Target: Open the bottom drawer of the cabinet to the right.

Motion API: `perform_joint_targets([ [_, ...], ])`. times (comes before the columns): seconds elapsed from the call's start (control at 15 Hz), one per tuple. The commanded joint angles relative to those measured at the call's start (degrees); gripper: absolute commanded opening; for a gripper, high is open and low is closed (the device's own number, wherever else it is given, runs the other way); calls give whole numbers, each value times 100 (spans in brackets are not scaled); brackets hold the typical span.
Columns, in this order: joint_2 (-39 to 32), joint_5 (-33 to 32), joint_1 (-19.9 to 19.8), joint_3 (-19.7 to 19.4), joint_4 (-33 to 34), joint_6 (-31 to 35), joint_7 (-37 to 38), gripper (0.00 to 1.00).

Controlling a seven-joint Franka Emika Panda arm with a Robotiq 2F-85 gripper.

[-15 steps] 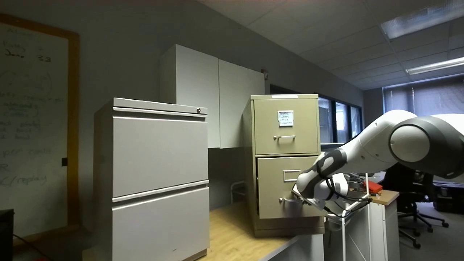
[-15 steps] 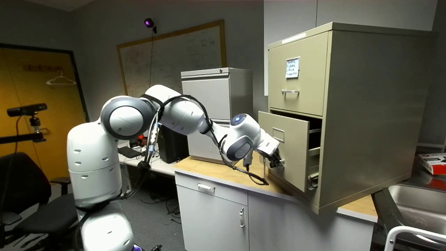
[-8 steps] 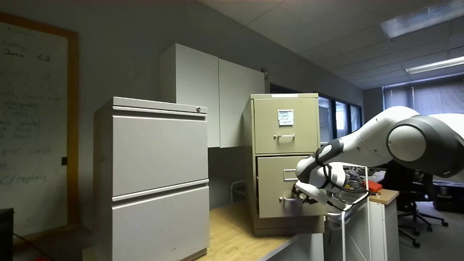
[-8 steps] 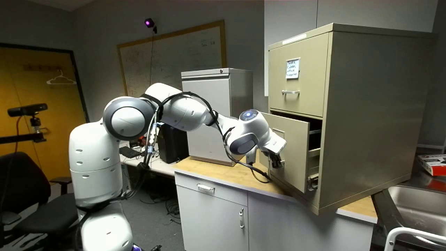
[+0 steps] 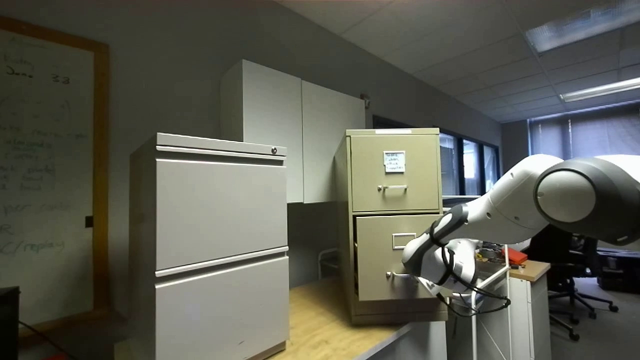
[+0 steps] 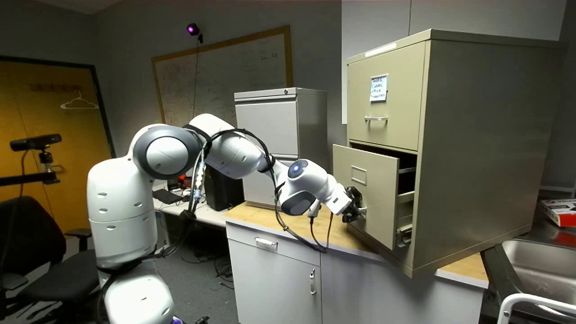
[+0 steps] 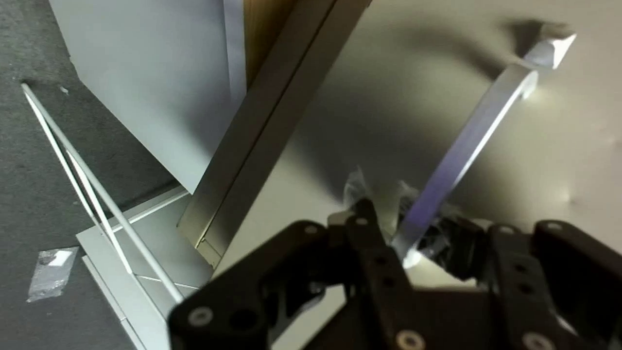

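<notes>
Countertop (image 5: 320, 320), bottom drawer (image 6: 379, 193) ajar, handle (image 7: 457, 160) within parted gripper (image 7: 408, 226)

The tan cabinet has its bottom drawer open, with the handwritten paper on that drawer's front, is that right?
Not quite: the handwritten paper is on the top drawer, as both exterior views show. The bottom drawer is open, as you said.

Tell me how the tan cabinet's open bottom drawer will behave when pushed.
The bottom drawer will probably slide rather than swing: what looks like a metal rail shows at its side in an exterior view. It looks like sheet metal, so it should feel stiff. The handle, shiny and smooth-looking in the wrist view, may be slippery.
</notes>
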State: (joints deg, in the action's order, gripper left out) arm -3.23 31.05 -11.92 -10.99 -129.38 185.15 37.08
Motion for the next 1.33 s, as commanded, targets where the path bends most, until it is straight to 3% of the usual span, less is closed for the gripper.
perform_joint_targets([
  [0.0,284,585,-39,-88,-827,497,320,5],
  [0.13,327,881,9,-75,-815,659,505,5],
  [0.2,950,346,-260,516,-711,-264,419,5],
  [0.27,1015,581,160,159,-650,-411,233,5],
  [0.33,1159,1003,-32,370,-590,-685,-147,5],
  [0.4,1301,1720,159,115,-543,-1058,-773,5],
  [0.53,1516,2525,255,-338,-536,-1795,-1575,5],
  [0.73,1826,3369,217,-1115,-729,-3169,-2925,5],
  [0.87,1857,3655,171,-1772,-967,-4188,-3822,5],
  [1.13,1219,3237,250,-3339,-1195,-6324,-5009,5],
  [1.2,1029,3995,-308,-2788,-1225,-5740,-4672,5],
  [1.27,1033,4097,-299,-2743,-1244,-5680,-4390,5],
])
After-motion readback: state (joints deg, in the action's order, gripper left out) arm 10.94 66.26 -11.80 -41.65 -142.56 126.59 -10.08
